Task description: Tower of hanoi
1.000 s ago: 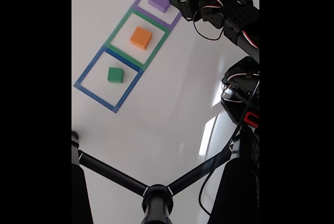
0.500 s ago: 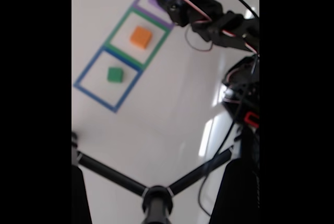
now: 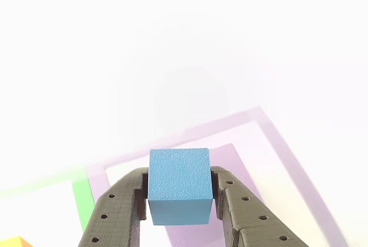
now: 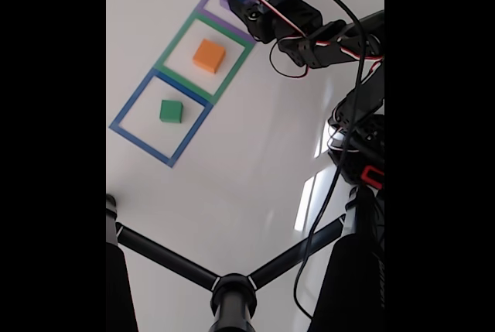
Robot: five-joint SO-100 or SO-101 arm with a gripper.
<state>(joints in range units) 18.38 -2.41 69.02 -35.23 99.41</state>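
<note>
At the table's far edge, gripper (image 3: 178,201) clamps blue cube (image 3: 179,185) over purple block (image 3: 230,160); orange (image 4: 209,55), green (image 4: 171,111) unstacked.

Fixed view: high, looking down on whole tabletop (image 4: 232,169). Other view: close, low. Both share the purple tape square (image 3: 270,137).
</note>
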